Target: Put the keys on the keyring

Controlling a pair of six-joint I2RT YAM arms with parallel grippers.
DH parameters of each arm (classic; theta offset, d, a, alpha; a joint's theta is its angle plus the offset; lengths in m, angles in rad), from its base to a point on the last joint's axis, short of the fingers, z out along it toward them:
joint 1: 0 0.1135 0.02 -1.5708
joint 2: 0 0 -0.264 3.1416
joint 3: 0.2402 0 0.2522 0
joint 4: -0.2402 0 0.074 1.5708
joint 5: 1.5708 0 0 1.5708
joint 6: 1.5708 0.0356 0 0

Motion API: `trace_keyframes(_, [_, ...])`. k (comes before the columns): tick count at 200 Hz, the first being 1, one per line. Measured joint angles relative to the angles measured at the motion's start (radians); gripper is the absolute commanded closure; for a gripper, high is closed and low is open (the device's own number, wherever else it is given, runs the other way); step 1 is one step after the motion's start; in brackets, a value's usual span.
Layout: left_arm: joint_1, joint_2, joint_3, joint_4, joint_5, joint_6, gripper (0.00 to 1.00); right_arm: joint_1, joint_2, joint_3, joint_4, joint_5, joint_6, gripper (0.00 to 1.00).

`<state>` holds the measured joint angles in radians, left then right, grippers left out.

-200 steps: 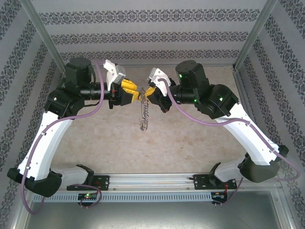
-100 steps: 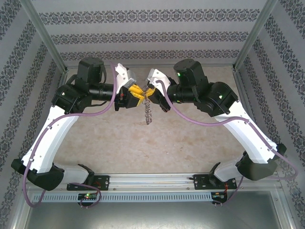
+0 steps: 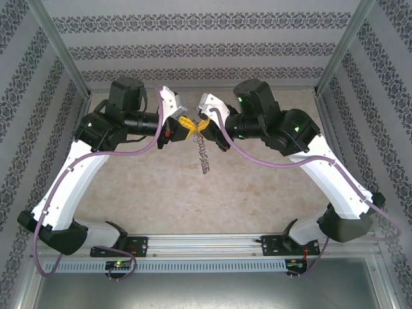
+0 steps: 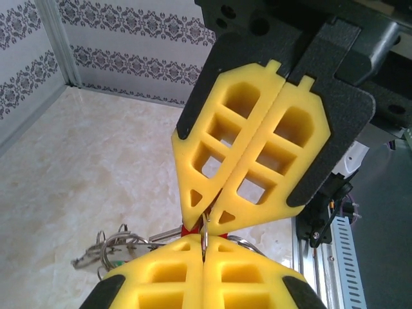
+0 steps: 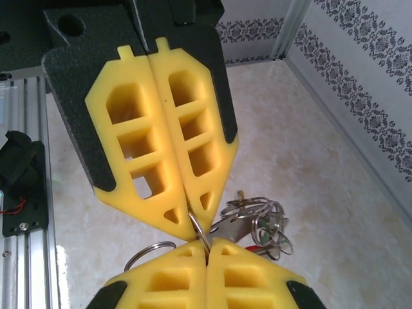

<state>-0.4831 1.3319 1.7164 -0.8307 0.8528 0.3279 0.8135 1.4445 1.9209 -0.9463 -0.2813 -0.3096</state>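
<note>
Pinching the keyring (image 3: 203, 154) from both sides, we are holding left gripper (image 3: 188, 127) and right gripper (image 3: 203, 123) tip to tip. It is hanging straight down.

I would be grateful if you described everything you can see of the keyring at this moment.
The keyring is a limp, chain-like string of small silvery metal rings. Its top is pinched where the left gripper and right gripper meet tip to tip, both shut on a thin wire loop. The rest dangles freely below them, slanting slightly in the top view. A small red piece shows among the rings; what it is cannot be told.
</note>
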Motion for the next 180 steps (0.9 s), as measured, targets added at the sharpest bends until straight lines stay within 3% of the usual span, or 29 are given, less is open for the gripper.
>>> trace_keyframes(24, [0.006, -0.028, -0.058, 0.079, 0.028, -0.073, 1.0, -0.01, -0.018, -0.026, 0.024, -0.008, 0.025, 0.76])
trace_keyframes(156, [0.034, -0.069, -0.18, 0.401, 0.12, -0.335, 1.0, -0.047, -0.08, -0.104, 0.137, -0.086, 0.109, 0.78])
trace_keyframes(180, [0.035, -0.079, -0.205, 0.455, 0.13, -0.373, 1.0, -0.053, -0.082, -0.105, 0.144, -0.099, 0.124, 0.74])
